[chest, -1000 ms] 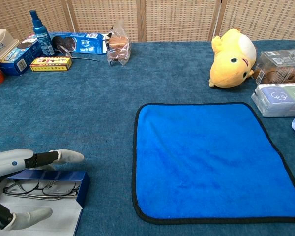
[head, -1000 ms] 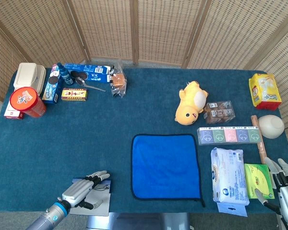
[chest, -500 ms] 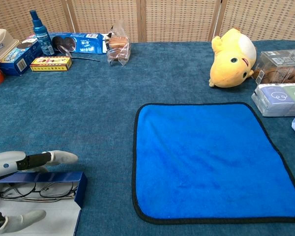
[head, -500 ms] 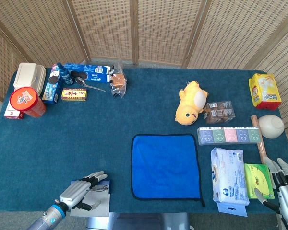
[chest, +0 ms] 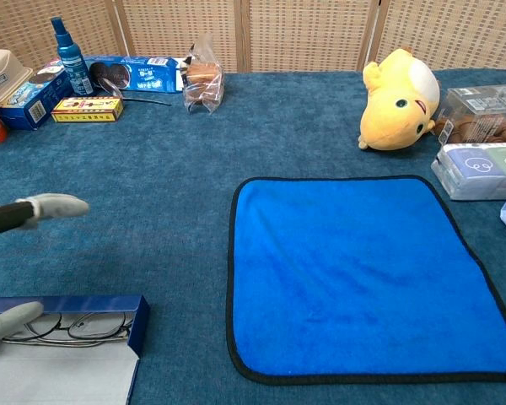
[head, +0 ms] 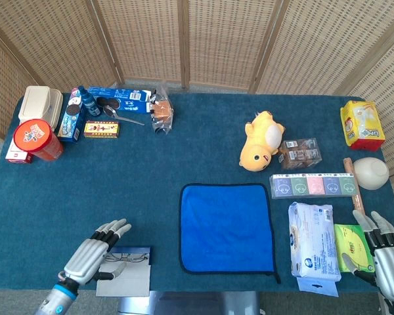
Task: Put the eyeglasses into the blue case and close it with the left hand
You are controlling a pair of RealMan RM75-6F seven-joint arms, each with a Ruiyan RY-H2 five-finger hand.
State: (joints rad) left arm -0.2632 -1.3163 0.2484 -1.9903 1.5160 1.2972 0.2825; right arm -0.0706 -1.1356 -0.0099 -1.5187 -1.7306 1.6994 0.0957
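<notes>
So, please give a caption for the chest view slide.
Thin wire-framed eyeglasses lie in the open blue case; the left hand hovers open above.

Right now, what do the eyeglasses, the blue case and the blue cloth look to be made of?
Eyeglasses: thin dark wire frame, probably metal, with clear lenses. Blue case: stiff, flat-walled, with a smooth, slightly glossy skin and a pale lining; looks like covered board or plastic. Blue cloth: soft, matte, fuzzy nap with a dark stitched edge, likely microfibre.
</notes>
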